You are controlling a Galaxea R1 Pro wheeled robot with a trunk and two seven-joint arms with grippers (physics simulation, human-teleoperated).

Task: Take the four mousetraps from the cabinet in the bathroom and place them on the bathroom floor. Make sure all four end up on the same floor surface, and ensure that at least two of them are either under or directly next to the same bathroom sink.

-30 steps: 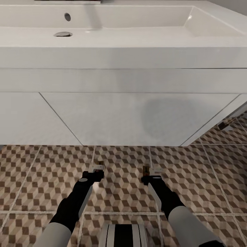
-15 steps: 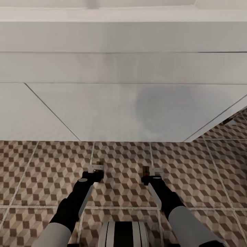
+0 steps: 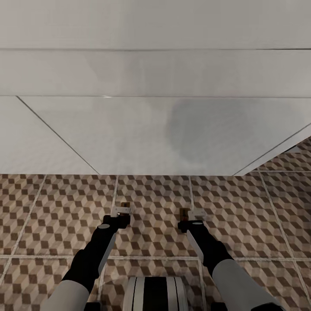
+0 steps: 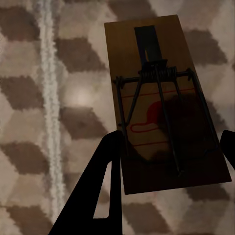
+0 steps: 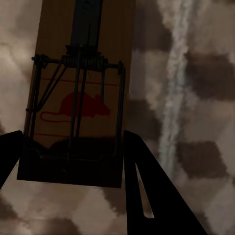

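Observation:
Over the cube-patterned bathroom floor [image 3: 259, 216], both arms reach forward in front of the white sink's flat front [image 3: 155, 73]. My left gripper [image 3: 122, 212] is shut on a tan mousetrap [image 3: 125, 204]. In the left wrist view that mousetrap [image 4: 161, 103] lies between the dark fingers [image 4: 98, 196], wire side showing, with tiles behind it. My right gripper [image 3: 186, 216] is shut on a second mousetrap [image 3: 184, 212], which the right wrist view shows as a tan board with a red mouse print [image 5: 81, 93] between the fingers [image 5: 147, 191]. How high either trap hangs above the tiles cannot be told.
The sink's white front stands upright just ahead of both grippers. Open tiled floor runs to the left [image 3: 43, 207] and right [image 3: 276, 194]. My own base [image 3: 155, 296] shows at the lower edge.
The whole head view has shifted: the basin top and drain have slid out at the upper edge. Both arms and the held mousetraps keep the same places.

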